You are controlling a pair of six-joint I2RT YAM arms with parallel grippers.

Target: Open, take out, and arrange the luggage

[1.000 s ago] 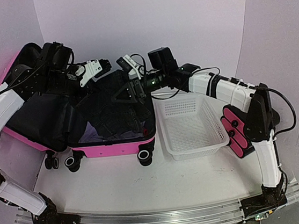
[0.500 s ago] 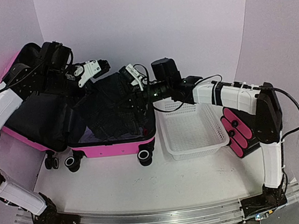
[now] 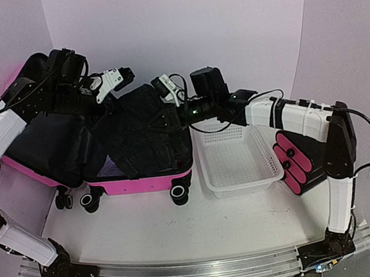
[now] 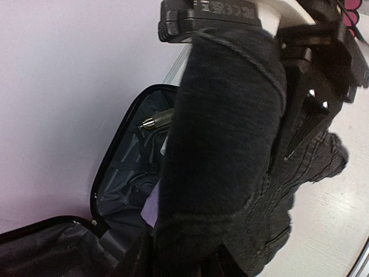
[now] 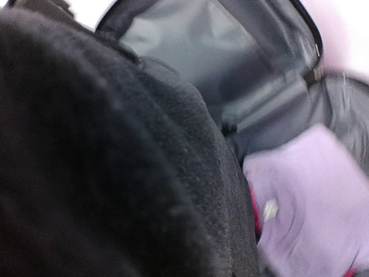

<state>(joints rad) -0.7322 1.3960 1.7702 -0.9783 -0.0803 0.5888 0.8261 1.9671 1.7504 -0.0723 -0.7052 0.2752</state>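
The bright-pink hard-shell luggage (image 3: 140, 182) lies open, black-lined lid tilted leftward, wheels at its near side.

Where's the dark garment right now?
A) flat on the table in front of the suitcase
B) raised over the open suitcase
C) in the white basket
B: the garment hangs at the right hand above the suitcase, and none of it is in the basket.

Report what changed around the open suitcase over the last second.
The right gripper closed on the dark garment, which still bunches above the luggage. The left gripper rose slightly beside it. The luggage, the white basket and the pink-ended cases stayed put.
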